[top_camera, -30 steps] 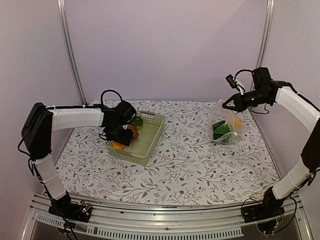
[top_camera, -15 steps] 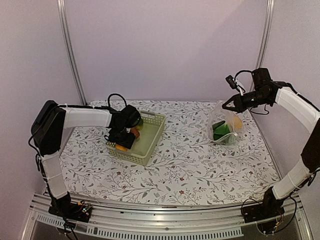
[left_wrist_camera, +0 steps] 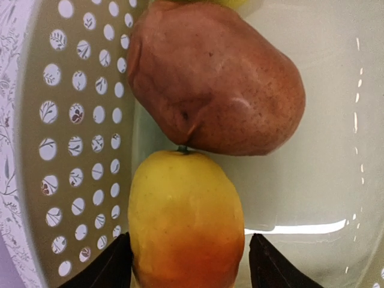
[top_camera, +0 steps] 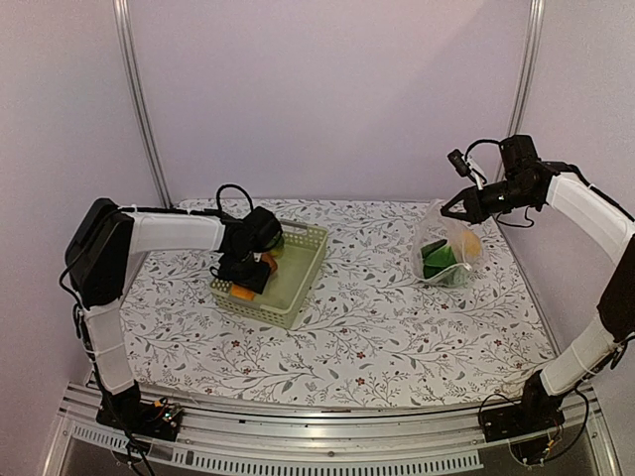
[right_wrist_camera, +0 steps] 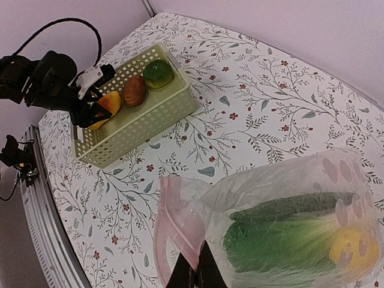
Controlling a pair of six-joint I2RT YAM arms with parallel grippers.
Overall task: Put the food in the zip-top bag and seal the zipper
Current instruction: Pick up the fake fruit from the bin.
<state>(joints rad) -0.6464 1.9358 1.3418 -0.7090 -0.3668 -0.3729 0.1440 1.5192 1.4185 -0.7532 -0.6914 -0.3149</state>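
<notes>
My left gripper (top_camera: 244, 282) (left_wrist_camera: 189, 264) is down inside the pale green basket (top_camera: 294, 283), open, with its jaws on either side of a yellow-orange piece (left_wrist_camera: 186, 222) (top_camera: 241, 292). A brown piece (left_wrist_camera: 216, 78) lies just beyond it, then a green round piece (right_wrist_camera: 158, 72). My right gripper (top_camera: 448, 208) (right_wrist_camera: 201, 275) is shut on the pinkish zipper strip (right_wrist_camera: 174, 222) of the clear bag (top_camera: 446, 248) and holds its mouth up. Inside the bag lie a cucumber (right_wrist_camera: 288, 207), a bok choy (right_wrist_camera: 282, 246) and a yellow piece (right_wrist_camera: 354, 249).
The basket (right_wrist_camera: 138, 129) stands at the back left of the flowered table, the bag at the back right. Metal frame posts rise at both back corners, and the table's rail runs along the near edge.
My left gripper has shifted a little right and settled lower into the basket, around the yellow-orange piece. The right gripper and the bag have not moved.
</notes>
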